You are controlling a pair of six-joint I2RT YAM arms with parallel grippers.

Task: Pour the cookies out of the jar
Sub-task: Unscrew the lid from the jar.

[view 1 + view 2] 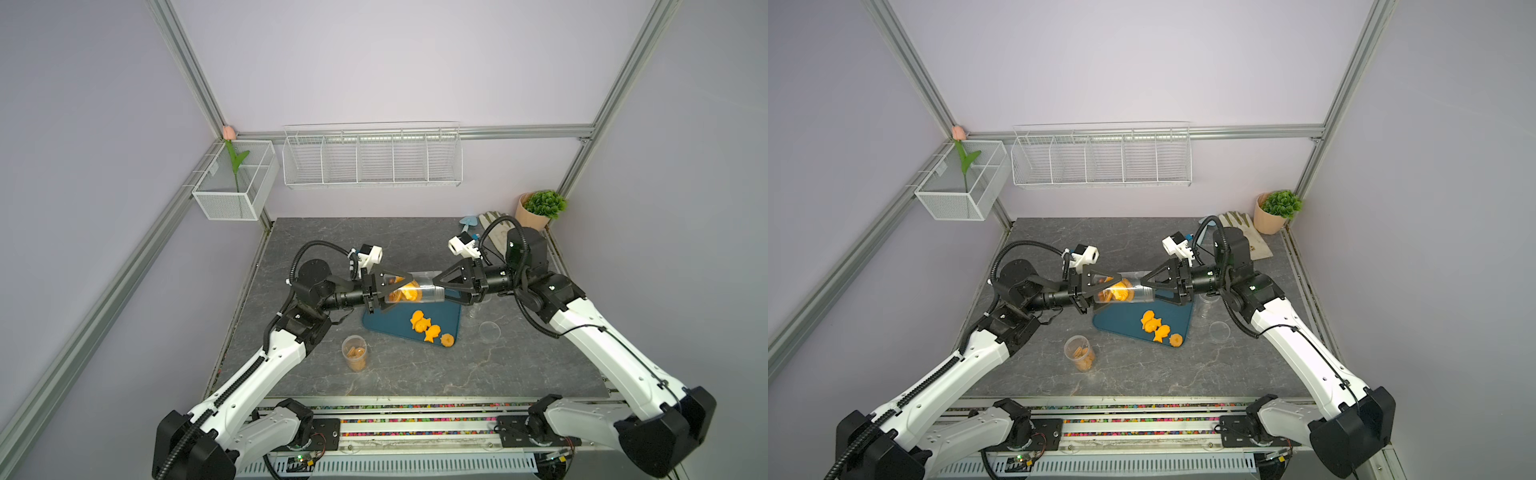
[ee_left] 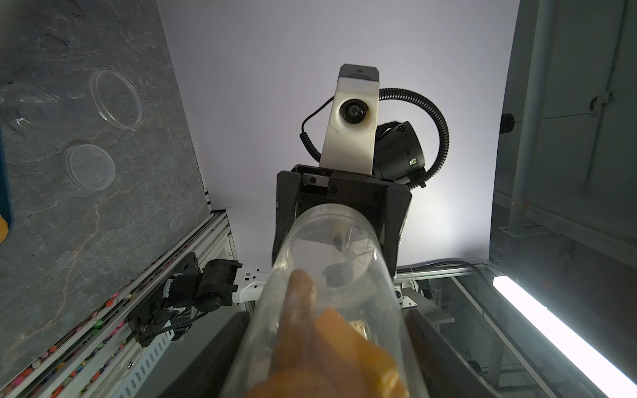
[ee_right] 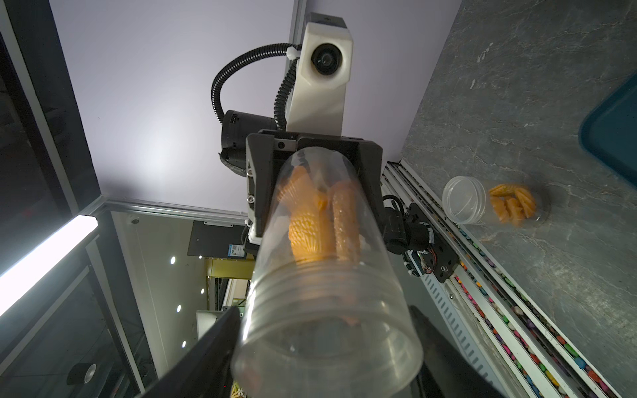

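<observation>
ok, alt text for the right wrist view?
A clear jar, lidded mouth nearest the camera, is clamped at its far end by the left gripper, orange cookies bunched there; fingers of the right gripper flank the mouth. A second jar of cookies rests on the grey table near a teal tray.

a white mesh basket (image 1: 224,205) holding an artificial tulip (image 1: 237,160) is mounted on the left wall. a divided wire rack (image 1: 372,156) is hung on the rear wall. a potted plant (image 1: 540,208), a glove (image 1: 490,220) and a blue trowel (image 1: 468,222) are placed at the far right corner. a clear lid (image 1: 489,331) is laid flat near a teal tray (image 1: 386,324).
</observation>
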